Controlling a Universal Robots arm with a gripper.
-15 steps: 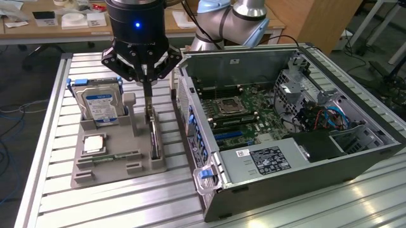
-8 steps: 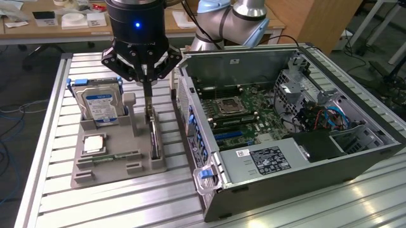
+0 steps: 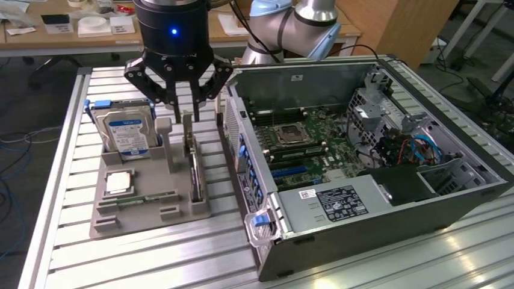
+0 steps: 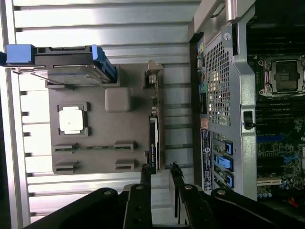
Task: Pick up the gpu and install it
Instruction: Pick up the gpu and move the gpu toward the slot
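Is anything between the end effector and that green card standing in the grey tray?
Nothing visible does. The black end effector hangs over the green circuit-board card standing on edge in the grey tray, its fingers apart around the card's top end.

The claw (image 3: 185, 107) hangs over a grey holder tray (image 3: 148, 208) on the slatted metal surface (image 3: 120, 259), its fingers parted, with the tips level with the top edge of the gpu (image 3: 192, 165), which stands on edge in the tray. A hard drive with a blue label (image 3: 124, 129) stands upright in the same tray, which also holds a processor chip (image 3: 119, 180) and a memory strip (image 3: 148, 197). To the exterior view's right lies an open computer case (image 3: 386, 198), its motherboard (image 3: 309, 135) exposed.
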